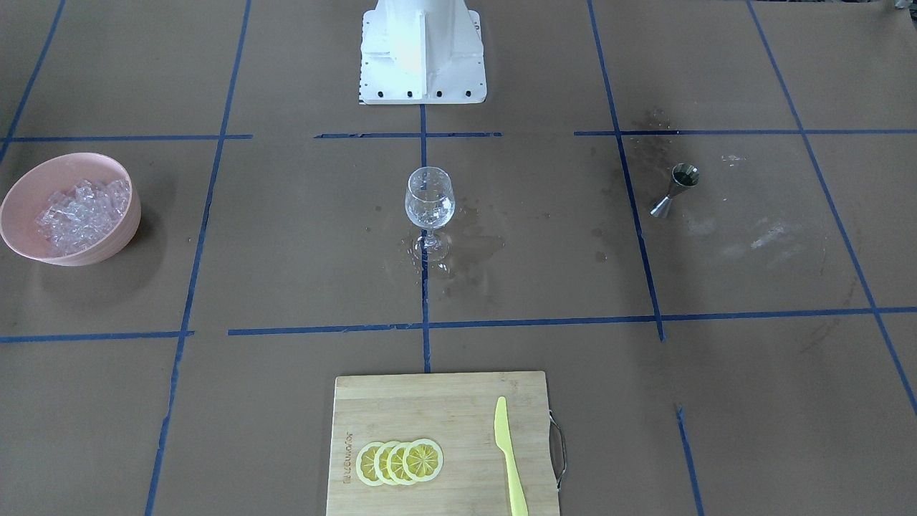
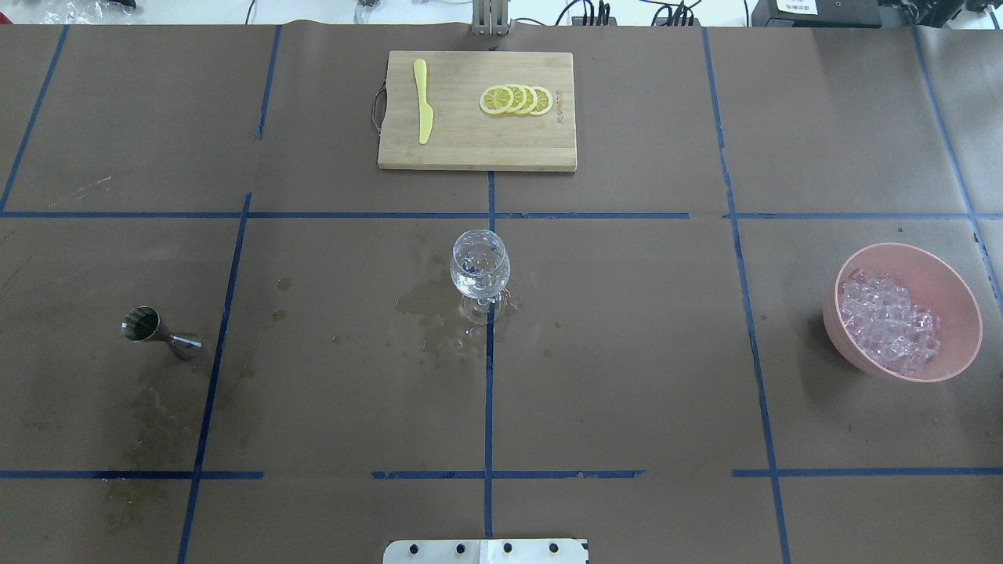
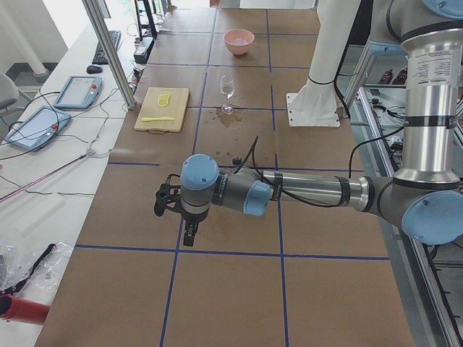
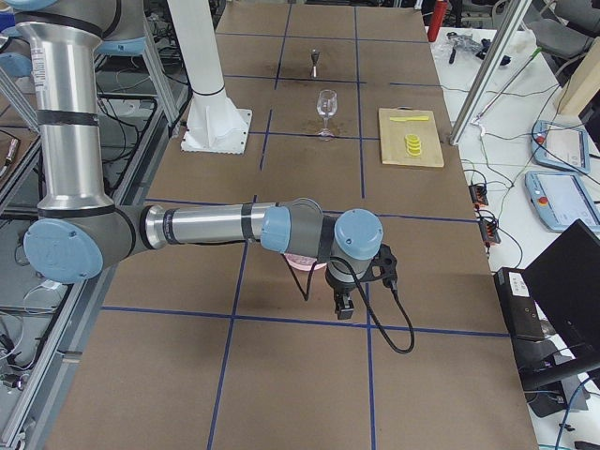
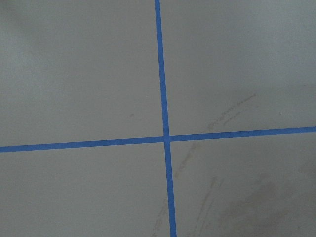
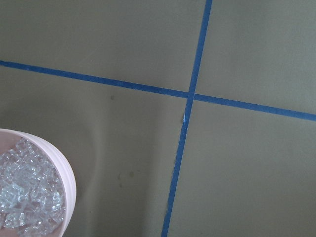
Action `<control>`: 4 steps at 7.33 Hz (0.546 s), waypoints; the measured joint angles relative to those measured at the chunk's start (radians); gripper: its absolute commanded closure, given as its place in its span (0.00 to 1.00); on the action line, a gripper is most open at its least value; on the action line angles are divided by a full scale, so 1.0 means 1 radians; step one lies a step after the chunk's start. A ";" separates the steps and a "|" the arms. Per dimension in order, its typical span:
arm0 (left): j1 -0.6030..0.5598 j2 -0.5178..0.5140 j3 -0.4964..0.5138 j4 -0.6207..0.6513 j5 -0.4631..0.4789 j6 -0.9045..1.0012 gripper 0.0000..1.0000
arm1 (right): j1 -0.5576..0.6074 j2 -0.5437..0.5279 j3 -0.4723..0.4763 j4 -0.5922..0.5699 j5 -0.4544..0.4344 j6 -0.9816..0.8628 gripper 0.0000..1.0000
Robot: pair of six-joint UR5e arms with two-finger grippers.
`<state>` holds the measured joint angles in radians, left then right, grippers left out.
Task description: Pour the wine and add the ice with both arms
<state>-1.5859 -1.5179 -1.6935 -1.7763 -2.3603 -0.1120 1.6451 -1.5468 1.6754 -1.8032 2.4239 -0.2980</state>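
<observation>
A wine glass (image 2: 479,266) stands upright at the centre of the tabletop (image 2: 627,376), stem vertical and mouth up. It holds clear, glinting contents, but it is not possible to tell whether they are wine or ice. A wet patch (image 2: 427,304) surrounds its foot. Ice cubes (image 2: 885,325) fill a pink bowl (image 2: 952,294) near the tabletop's right end. A steel jigger (image 2: 163,333) stands upright near the left end. The left gripper (image 3: 189,234) points down over bare paper. The right gripper (image 4: 343,305) points down beside the bowl. How wide either gripper is cannot be told.
</observation>
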 measured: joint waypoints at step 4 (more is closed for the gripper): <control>0.043 -0.005 -0.045 -0.001 0.004 -0.005 0.00 | -0.021 0.001 0.019 0.001 -0.040 0.013 0.00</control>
<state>-1.5430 -1.5230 -1.7386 -1.7768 -2.3561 -0.1171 1.6243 -1.5459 1.6941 -1.8024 2.3837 -0.2850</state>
